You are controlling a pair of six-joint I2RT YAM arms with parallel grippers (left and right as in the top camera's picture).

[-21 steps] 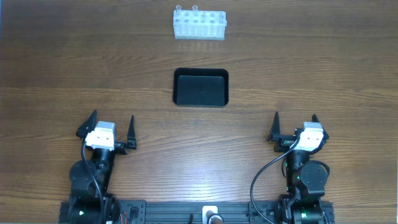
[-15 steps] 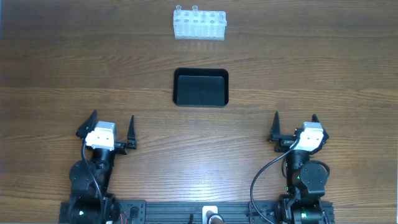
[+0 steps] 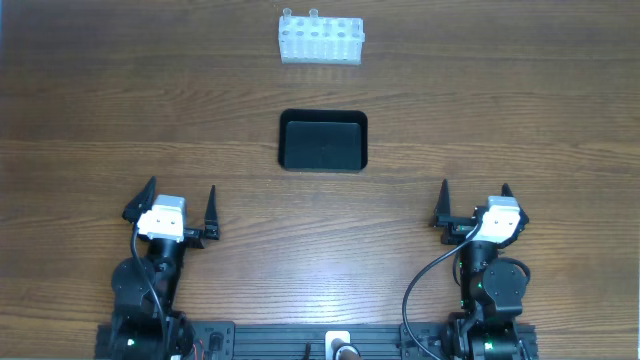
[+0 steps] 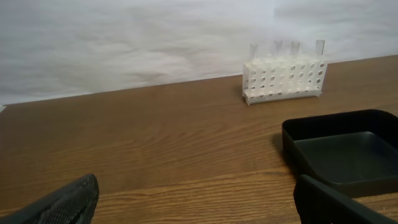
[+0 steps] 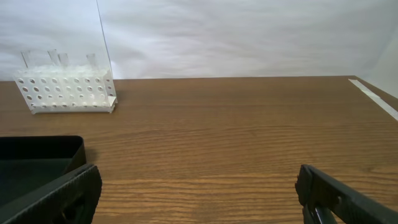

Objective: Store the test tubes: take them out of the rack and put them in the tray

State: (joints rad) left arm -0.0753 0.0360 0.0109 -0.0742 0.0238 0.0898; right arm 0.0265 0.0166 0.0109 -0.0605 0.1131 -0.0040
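Observation:
A white test tube rack [image 3: 320,41] stands at the far middle of the wooden table, with several clear tubes [image 4: 277,48] sticking up from it. The same rack [image 5: 65,91] shows in the right wrist view. A black tray [image 3: 323,140] lies empty a little nearer than the rack, and its rim [image 4: 329,122] shows in the left wrist view. My left gripper [image 3: 180,211] rests open near the front left, far from both. My right gripper [image 3: 474,206] rests open near the front right, holding nothing.
Bare wooden tabletop [image 3: 480,90] stretches on both sides of the rack and tray. A white wall [image 5: 249,37] stands behind the table's far edge. Both arm bases sit on a black rail [image 3: 320,340] at the front edge.

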